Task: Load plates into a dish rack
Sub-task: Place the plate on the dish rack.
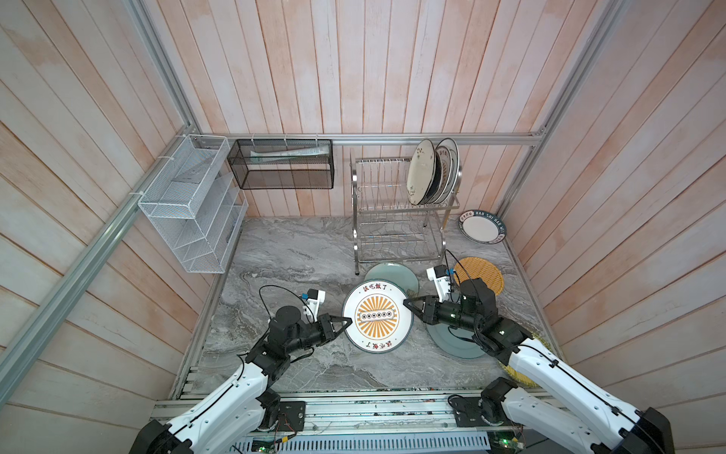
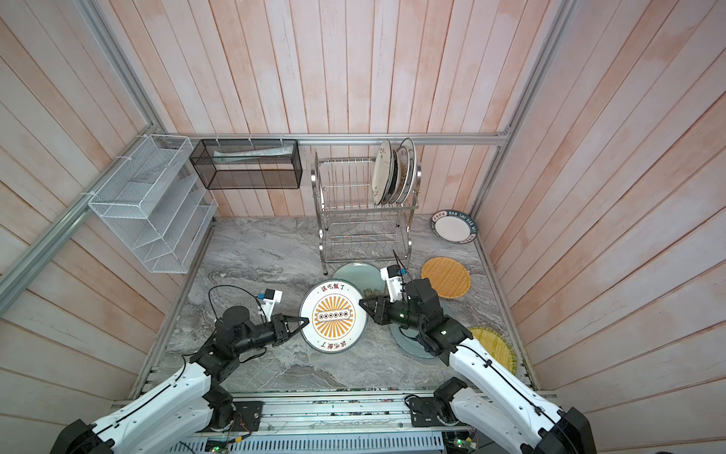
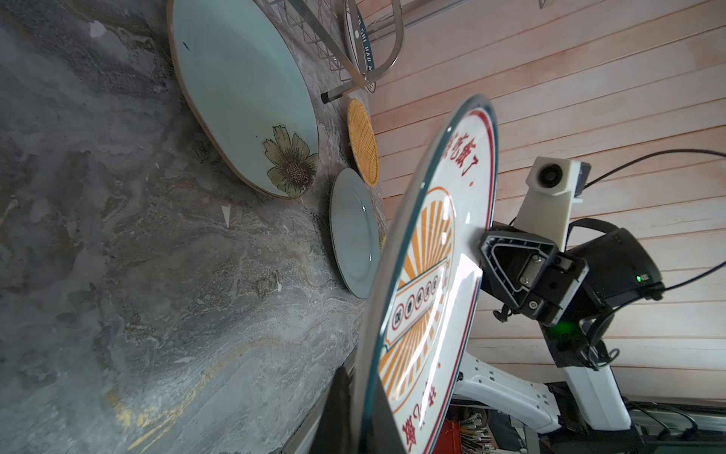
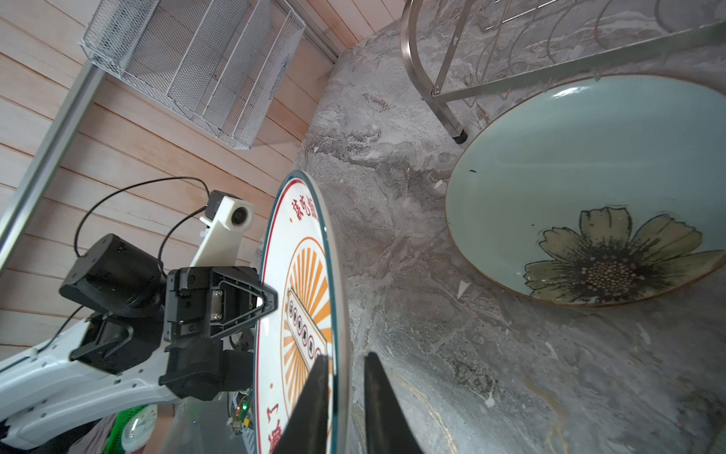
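Sunburst plate hung above counter, before the dish rack. Left pincer clamped one rim; right pincer narrow astride opposite rim, grip unconfirmed. Likely handover for racking.

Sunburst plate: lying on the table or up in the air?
Up in the air: the sunburst plate floats above the table, left claw pinching its rim.

sunburst plate, far rim: red characters 該吃飯了
sunburst plate, near rim: the same four red characters, upside down in both top views
sunburst plate, centre banner: six circled signs, too small to read
blue-rimmed plate, rim: white capitals HAO SHI HAO, the rest unclear
upright plate, rim: red characters, too small to read
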Robot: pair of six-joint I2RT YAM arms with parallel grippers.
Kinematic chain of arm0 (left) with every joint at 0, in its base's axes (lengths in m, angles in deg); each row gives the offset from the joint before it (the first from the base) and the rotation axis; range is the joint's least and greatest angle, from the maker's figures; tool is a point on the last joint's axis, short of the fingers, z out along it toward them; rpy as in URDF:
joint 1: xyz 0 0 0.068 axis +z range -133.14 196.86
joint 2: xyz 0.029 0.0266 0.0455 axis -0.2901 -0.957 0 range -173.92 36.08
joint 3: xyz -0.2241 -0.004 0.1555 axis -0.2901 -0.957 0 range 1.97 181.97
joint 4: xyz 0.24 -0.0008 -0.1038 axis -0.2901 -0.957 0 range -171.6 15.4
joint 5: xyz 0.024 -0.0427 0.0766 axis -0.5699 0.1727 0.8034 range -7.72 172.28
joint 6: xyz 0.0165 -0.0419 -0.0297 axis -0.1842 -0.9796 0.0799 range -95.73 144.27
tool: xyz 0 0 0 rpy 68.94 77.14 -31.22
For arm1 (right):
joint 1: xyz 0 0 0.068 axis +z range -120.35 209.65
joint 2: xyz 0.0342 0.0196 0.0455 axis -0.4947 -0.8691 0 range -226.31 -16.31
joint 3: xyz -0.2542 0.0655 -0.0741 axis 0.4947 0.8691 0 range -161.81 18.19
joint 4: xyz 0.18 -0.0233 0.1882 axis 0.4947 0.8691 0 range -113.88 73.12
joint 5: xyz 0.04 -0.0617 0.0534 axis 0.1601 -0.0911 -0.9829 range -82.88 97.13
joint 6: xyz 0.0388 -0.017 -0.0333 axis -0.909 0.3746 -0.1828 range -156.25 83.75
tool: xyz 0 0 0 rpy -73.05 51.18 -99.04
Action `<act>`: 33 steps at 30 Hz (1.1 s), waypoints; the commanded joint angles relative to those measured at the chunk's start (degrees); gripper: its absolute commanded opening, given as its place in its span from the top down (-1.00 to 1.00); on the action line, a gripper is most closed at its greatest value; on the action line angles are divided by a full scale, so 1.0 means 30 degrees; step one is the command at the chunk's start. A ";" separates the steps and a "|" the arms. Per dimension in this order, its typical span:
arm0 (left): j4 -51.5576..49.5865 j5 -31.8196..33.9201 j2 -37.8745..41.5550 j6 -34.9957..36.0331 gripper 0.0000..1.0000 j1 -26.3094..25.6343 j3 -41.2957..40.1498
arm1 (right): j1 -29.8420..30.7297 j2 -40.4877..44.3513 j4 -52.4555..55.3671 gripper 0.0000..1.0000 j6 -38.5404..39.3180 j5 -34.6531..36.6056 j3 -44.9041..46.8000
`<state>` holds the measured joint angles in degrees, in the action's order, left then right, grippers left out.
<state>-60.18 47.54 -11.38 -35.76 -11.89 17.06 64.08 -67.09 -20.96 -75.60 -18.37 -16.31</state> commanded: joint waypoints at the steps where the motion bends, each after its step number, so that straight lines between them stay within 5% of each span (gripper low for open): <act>1: 0.1289 -0.0420 0.0266 0.0262 1.00 0.0085 0.0096 | 0.0279 0.0187 -0.0764 0.77 -0.0484 -0.0241 0.0363; 15: 0.0548 0.0213 0.0012 0.1977 1.00 0.0092 0.0904 | 0.0707 0.0207 -0.2761 1.00 -0.2348 -0.1206 0.1312; 17: -0.0022 0.0550 -0.0191 0.2402 0.71 0.0107 0.1221 | 0.0694 0.0267 -0.2842 1.00 -0.2413 -0.1157 0.1258; 18: -0.0361 0.0698 -0.0281 0.2609 0.32 0.0092 0.1391 | 0.0709 0.0341 -0.2793 1.00 -0.2387 -0.0970 0.1189; 20: -0.0670 0.0780 -0.0388 0.2890 -0.13 0.0121 0.1685 | 0.0688 0.0637 -0.2339 1.00 -0.2314 -0.0115 0.0984; 23: -0.1537 0.1185 -0.0324 0.3340 -0.53 0.0262 0.2270 | 0.0663 0.0925 -0.1327 1.00 -0.1821 0.1299 0.0263; 30: -0.4950 0.1081 0.0660 0.5400 -0.96 0.1752 0.4815 | 0.0628 0.0801 0.0745 1.00 -0.0540 0.4226 -0.2211; 33: -0.6794 0.1586 0.1327 0.7062 -1.00 0.2244 0.6221 | 0.0628 0.0695 0.1581 1.00 0.0110 0.5691 -0.3575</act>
<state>-74.41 50.65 -9.50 -21.07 -6.23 31.99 65.98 -65.59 -17.23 -77.88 -7.18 -22.08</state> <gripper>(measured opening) 0.999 0.077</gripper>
